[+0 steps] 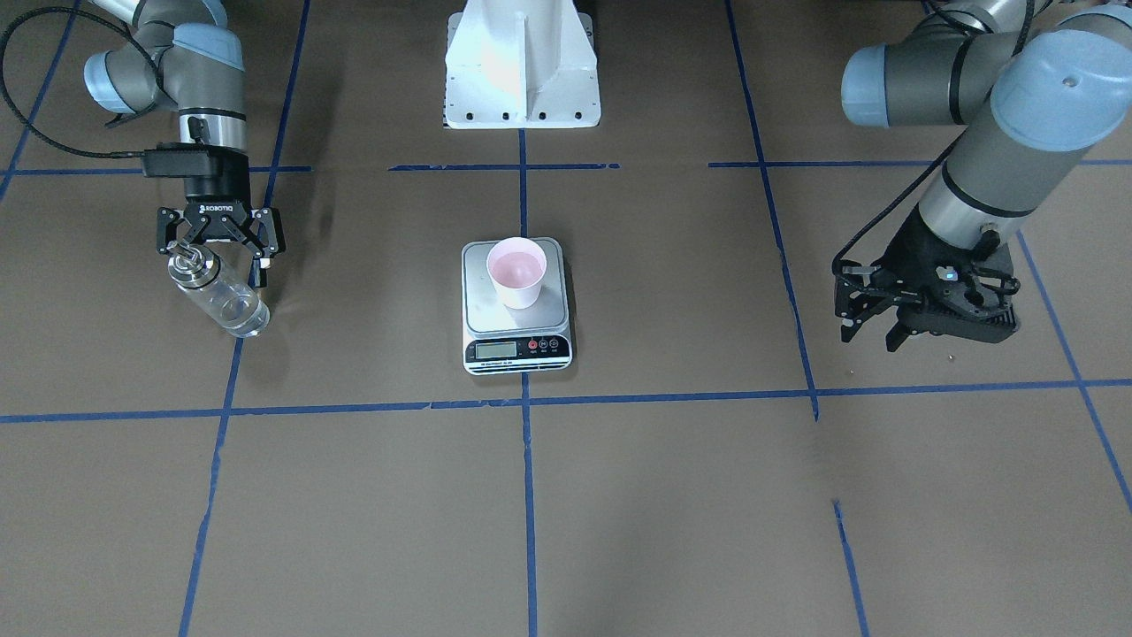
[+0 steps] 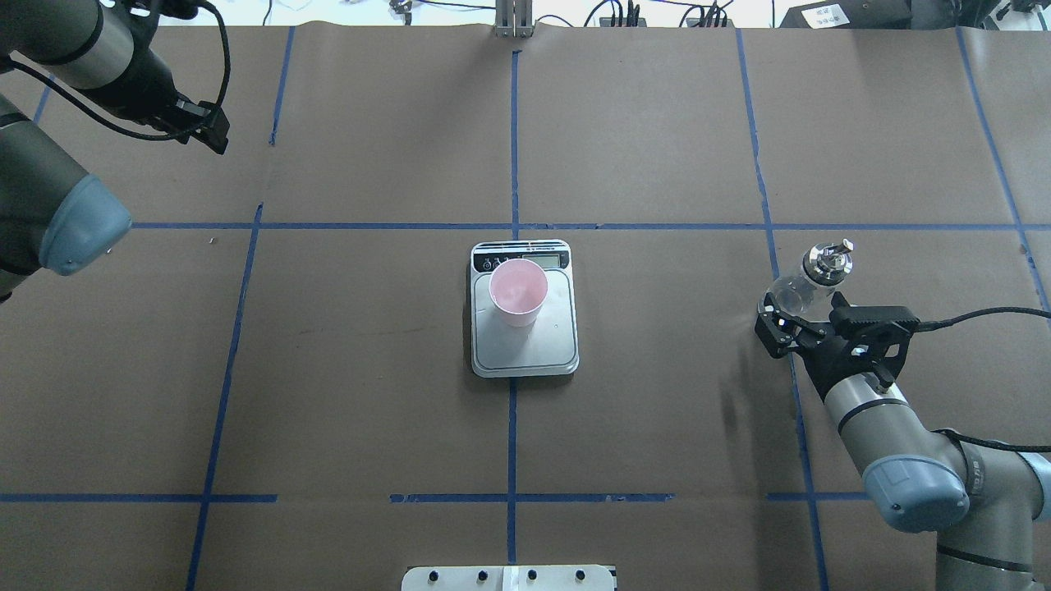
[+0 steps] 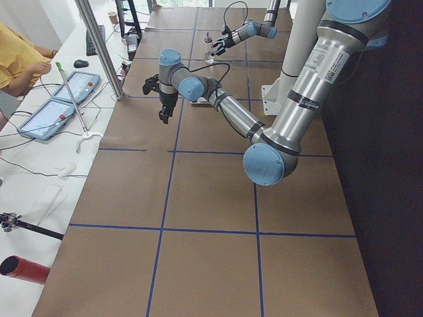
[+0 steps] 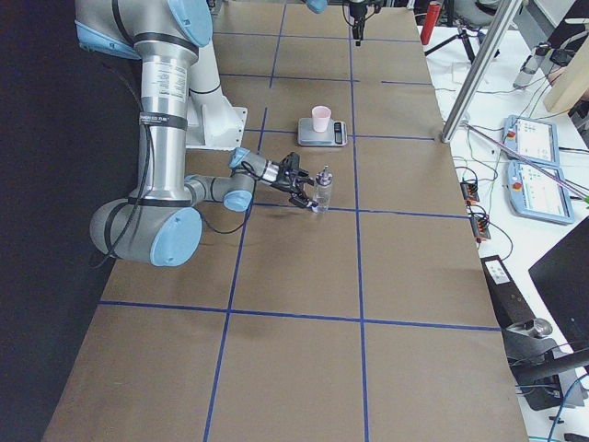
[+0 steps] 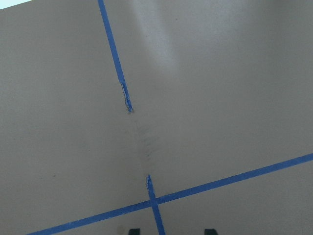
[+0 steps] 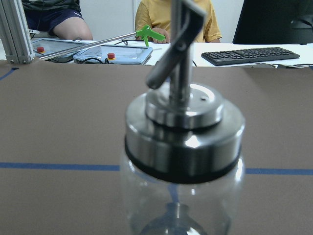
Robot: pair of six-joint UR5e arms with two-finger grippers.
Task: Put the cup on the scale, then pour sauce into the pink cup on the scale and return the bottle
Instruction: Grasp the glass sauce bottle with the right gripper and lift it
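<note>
The pale pink cup [image 1: 516, 272] stands upright on the silver platform of the scale [image 1: 482, 310], at the table's middle. From overhead the cup [image 2: 518, 291] sits toward the display end of the scale [image 2: 525, 353]. The clear glass bottle [image 1: 221, 296] with its silver spout stands upright on the table on my right side. My right gripper [image 1: 215, 265] is level with it, fingers open just short of the bottle [image 2: 792, 289], which fills the right wrist view [image 6: 183, 142]. My left gripper [image 1: 871, 334] hangs open and empty, far off over bare paper.
Brown paper with blue tape lines [image 1: 522, 402] covers the table. The white robot base [image 1: 522, 71] stands behind the scale. Past the table's far edge are seated people [image 6: 176, 19], tablets [image 4: 534, 143] and a keyboard [image 6: 254, 55].
</note>
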